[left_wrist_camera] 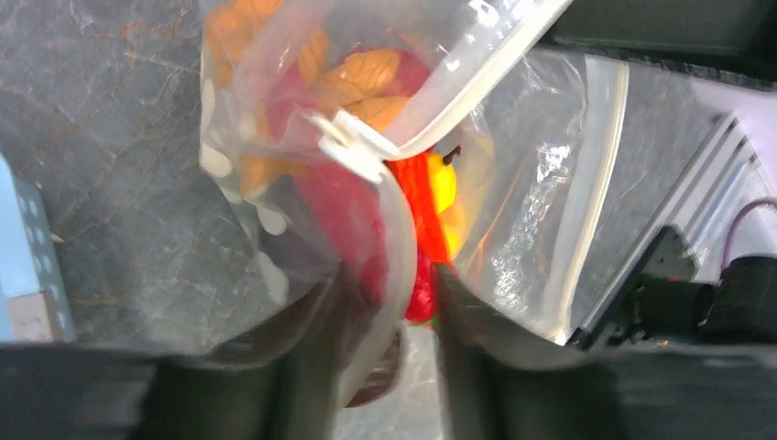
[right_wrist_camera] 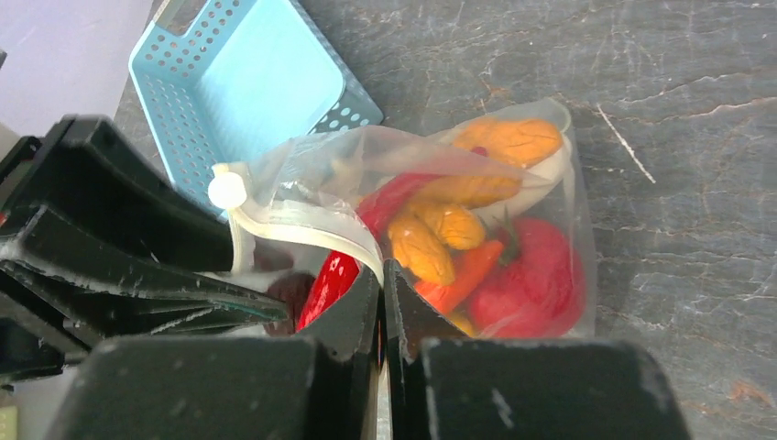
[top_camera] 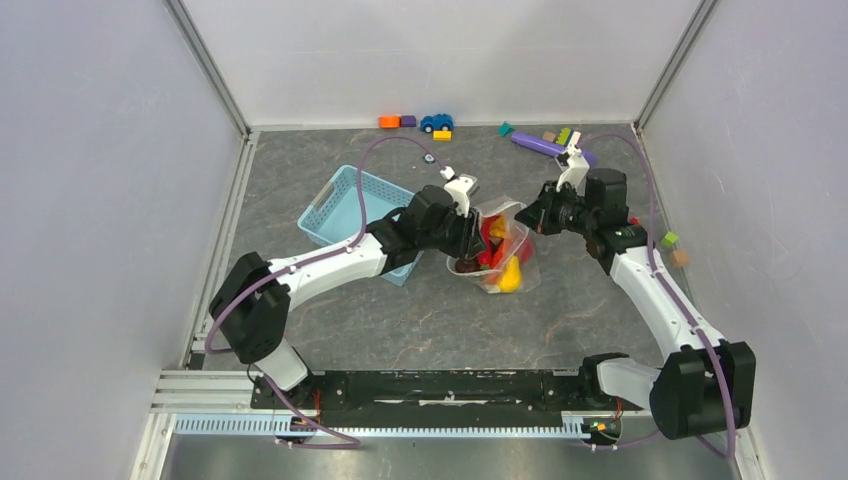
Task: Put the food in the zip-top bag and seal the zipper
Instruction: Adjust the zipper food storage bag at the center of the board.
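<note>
Clearly the filling is done and the sealing is still to come. The zip-top bag lies on the desk between the two arms, mid-desk. The food is packed inside it: a red tomato, orange and yellow pieces and a long red one. None of it shows loose on the desk.

The right end effector has its jaws pressed together on the zipper, pinching the pale strip at one end of the mouth. The left end effector stands with its jaws apart, straddling the same rim. The strip runs up between its fingers without being clamped. Just beyond them sits the white slider tab, and past it the two sides of the mouth gape apart, so the bag is unsealed.

The next move, as I judge it, calls for the left jaws to close on the rim between them. They would then hold it while the right lets go of its end.

Behind the left arm sits the light-blue basket. Along the far wall lie a blue car, some blocks and a purple cylinder.
</note>
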Controlling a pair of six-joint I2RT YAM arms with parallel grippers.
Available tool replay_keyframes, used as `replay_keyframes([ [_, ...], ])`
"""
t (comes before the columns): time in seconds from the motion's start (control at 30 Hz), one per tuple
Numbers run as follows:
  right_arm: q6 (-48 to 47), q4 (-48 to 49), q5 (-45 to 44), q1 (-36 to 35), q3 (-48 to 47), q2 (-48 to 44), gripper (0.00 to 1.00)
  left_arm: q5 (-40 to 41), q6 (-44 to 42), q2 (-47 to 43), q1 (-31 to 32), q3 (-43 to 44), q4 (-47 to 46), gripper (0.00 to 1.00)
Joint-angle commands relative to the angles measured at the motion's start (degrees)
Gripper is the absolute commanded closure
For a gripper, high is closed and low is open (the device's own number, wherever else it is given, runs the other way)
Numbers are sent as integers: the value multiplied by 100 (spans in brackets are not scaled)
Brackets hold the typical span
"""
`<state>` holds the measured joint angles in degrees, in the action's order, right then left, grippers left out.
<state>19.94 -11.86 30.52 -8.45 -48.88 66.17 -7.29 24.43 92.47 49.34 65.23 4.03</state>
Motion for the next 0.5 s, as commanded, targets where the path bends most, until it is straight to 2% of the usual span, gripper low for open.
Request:
replay_keyframes([
  [0.0,-154,151,-72,81,-499,169,94,-299,-125,104,137,364,-301,89],
  [0.03,-193,183,-37,88,-548,192,94,-168,-2,105,162,393,-221,97],
  [0.2,-747,173,421,81,-842,306,92,364,548,-122,167,536,198,98],
  [0.33,-1423,-186,710,88,-1247,479,90,274,978,-624,172,569,145,98],
  [0.47,-1937,-583,1033,23,-1625,523,88,551,1651,-998,183,628,134,98],
])
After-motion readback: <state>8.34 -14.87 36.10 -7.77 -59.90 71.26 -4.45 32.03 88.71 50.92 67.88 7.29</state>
